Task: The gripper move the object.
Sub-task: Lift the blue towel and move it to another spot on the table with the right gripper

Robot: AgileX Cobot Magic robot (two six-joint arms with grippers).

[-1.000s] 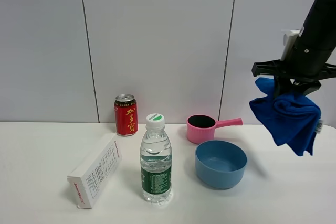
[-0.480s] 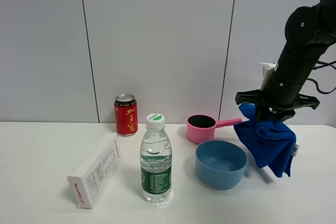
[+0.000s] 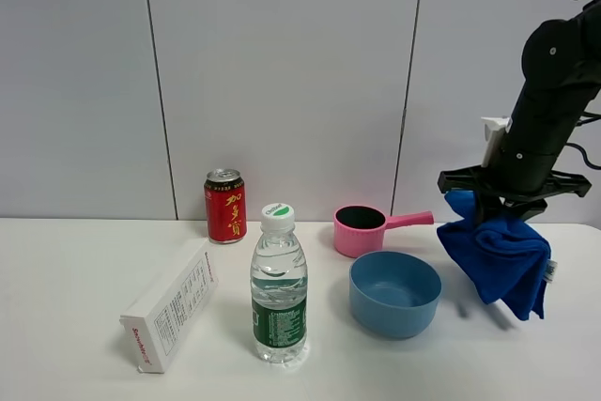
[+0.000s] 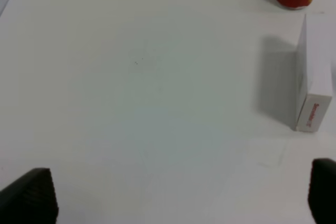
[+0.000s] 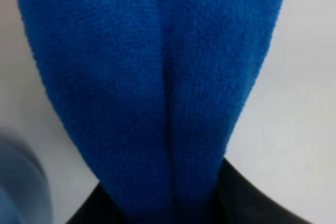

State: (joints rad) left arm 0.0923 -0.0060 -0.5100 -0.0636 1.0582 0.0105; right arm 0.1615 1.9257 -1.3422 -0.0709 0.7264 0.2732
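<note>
My right gripper (image 3: 496,206) is shut on a blue cloth (image 3: 498,254) and holds it hanging above the table, to the right of the blue bowl (image 3: 395,293). The cloth fills the right wrist view (image 5: 152,77), bunched between the jaws. My left gripper (image 4: 173,195) is open and empty above bare table; only its two black fingertips (image 4: 31,192) show in the left wrist view. It is out of the high view.
A water bottle (image 3: 279,286) stands front centre. A white box (image 3: 172,305) lies to its left and shows in the left wrist view (image 4: 314,77). A red can (image 3: 225,206) and a pink ladle cup (image 3: 362,229) stand at the back.
My right arm came down and left with the cloth, then shifted back a little to the right. The cloth hangs lower than a second ago. The left gripper's earlier state is not shown.
</note>
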